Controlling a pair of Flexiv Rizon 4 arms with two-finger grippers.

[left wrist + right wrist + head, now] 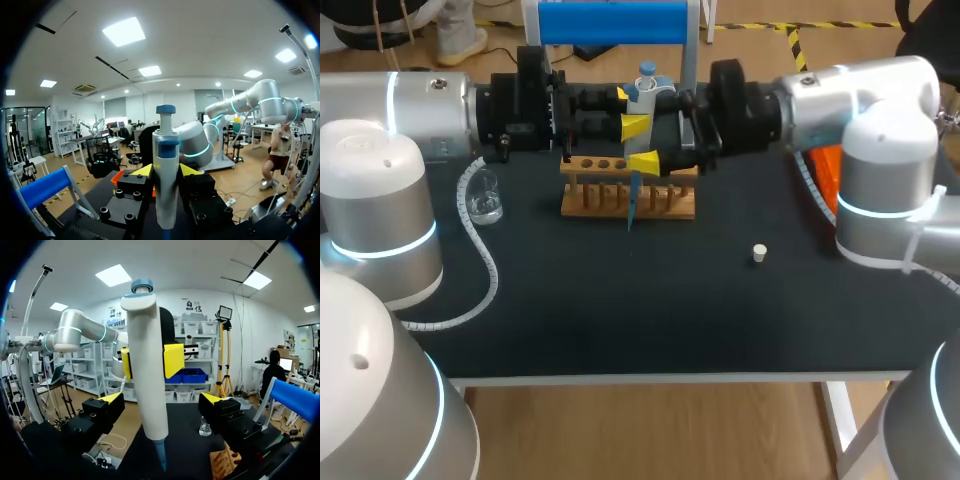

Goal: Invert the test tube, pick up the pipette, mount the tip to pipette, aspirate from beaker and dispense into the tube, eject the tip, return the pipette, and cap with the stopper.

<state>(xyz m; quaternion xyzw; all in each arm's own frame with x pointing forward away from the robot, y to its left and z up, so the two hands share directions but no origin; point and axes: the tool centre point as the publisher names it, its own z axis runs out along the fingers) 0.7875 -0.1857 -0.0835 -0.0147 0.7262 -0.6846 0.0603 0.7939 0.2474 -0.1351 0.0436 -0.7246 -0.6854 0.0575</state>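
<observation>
Black table (650, 320). Both arms are over its far half and meet head-on near the middle. Left arm (410, 100) comes in from the left and right arm (860, 100) from the right, with both wrists roughly level.

Left tool (623, 97): clamped on the pipette (150, 380). The right wrist view shows it best, with the yellow pads (174, 360) on opposite sides of the white barrel, high on the body. In the left wrist view the barrel stands between the left tool's own two tips, touching both.

Right tool (161, 399): spread wide. Its fingers sit either side of the pipette's lower barrel with a clear gap on each side, touching nothing.

Wooden tube rack (620, 205): on the table just below the two tools, long side facing the camera, with a row of holes on top. Can't tell from these views what is in the holes.

The pipette is upright in the air, blue plunger cap on top and blue pointed end down. In the head view that end overlaps the rack's front face. Can't tell its height over the rack.

White coiled cable (485, 265): runs from the left arm across the table's left side.

Beaker (485, 203): small, clear, upright, left of the rack and apart from it, right beside the cable.

Stopper (759, 253): small, white, alone on the table. It is right of the rack, nearer the front edge, and well apart from everything else.
</observation>
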